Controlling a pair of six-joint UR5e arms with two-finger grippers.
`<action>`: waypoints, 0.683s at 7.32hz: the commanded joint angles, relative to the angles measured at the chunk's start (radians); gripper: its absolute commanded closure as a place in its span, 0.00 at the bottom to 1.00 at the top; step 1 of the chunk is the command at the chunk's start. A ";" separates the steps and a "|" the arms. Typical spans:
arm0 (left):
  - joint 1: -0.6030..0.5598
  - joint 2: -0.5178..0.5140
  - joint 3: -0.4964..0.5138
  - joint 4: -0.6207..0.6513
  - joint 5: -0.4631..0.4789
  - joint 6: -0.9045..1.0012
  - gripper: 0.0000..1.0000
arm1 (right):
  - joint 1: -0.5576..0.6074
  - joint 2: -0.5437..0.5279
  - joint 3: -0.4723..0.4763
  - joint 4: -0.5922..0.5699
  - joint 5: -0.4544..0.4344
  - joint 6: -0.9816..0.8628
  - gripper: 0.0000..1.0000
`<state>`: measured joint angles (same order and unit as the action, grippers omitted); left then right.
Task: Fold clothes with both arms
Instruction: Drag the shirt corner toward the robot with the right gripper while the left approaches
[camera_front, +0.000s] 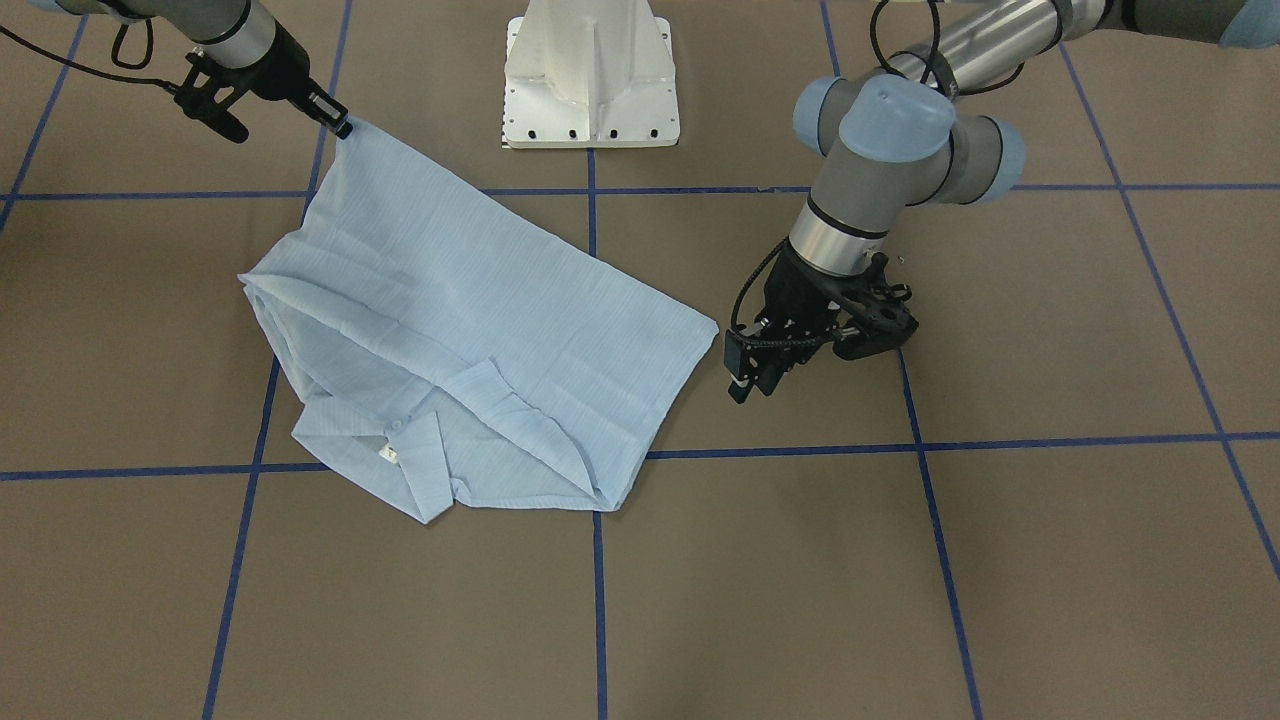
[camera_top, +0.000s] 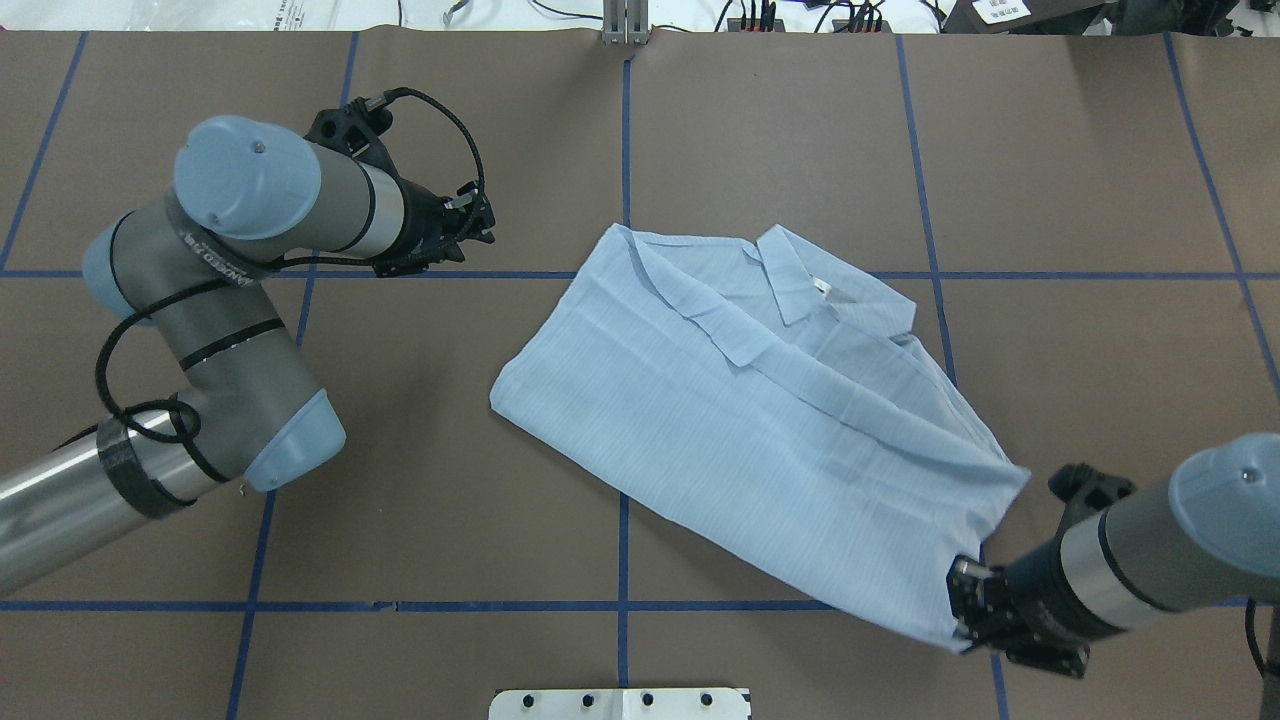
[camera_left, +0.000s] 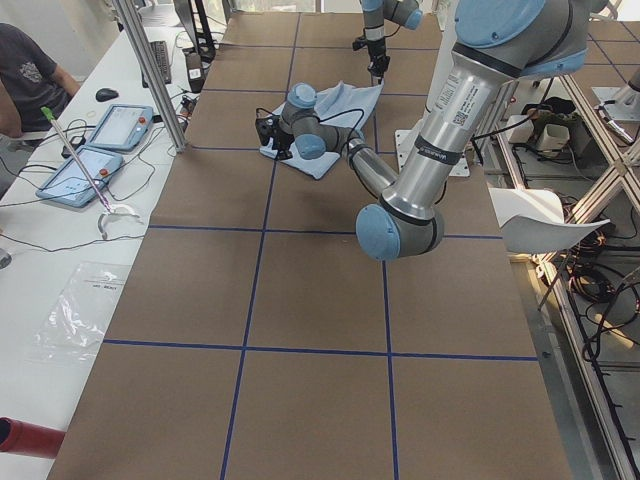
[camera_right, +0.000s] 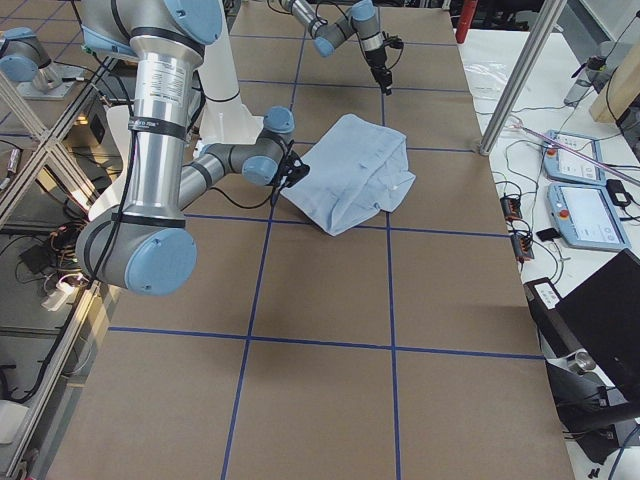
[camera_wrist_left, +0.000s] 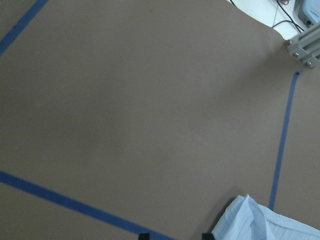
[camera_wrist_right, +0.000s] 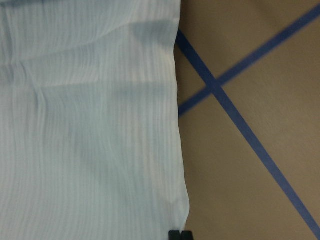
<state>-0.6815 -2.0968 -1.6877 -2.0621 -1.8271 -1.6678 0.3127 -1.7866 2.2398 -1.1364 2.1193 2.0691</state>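
Brown paper crossed with blue tape lines covers the counter (camera_top: 780, 130), and the shirt (camera_top: 760, 420) lies near its middle, a little toward the robot's right. It is already narrowed to a rough oblong. No sleeve trails out on the counter, and one side panel lies folded over the front below the collar (camera_top: 790, 280), so the lengthwise folds look done, though loosely. The collar and the white label (camera_top: 822, 287) face up at the end away from the robot.

The right claw (camera_front: 342, 125) is clamped on a hem corner at the robot's side of the cloth. The right wrist view shows its tips together on the very edge of the fabric. That corner is drawn out toward the robot and seems lifted a little off the counter, so the hem end runs to a point instead of lying square.

The left claw (camera_front: 752, 388) holds nothing. Its tips stand apart over bare counter in the left wrist view, with the shirt's other hem corner close by but not touched.

My judgement is that the task is about halfway. What remains is to take that free corner, carry the hem end up toward the collar in one or two cross folds, and flatten the result. The edges are uneven, so some straightening will likely be needed first.
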 joint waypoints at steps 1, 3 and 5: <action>0.097 0.026 -0.108 0.007 -0.017 -0.113 0.54 | -0.198 -0.052 0.023 0.001 0.037 0.023 0.57; 0.178 0.041 -0.125 0.007 -0.009 -0.212 0.46 | -0.201 -0.054 0.024 0.001 0.028 0.026 0.00; 0.278 0.069 -0.144 0.017 0.058 -0.285 0.36 | -0.001 -0.031 -0.001 0.001 0.028 0.016 0.00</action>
<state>-0.4611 -2.0428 -1.8239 -2.0528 -1.8112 -1.9127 0.2012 -1.8321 2.2565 -1.1352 2.1484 2.0920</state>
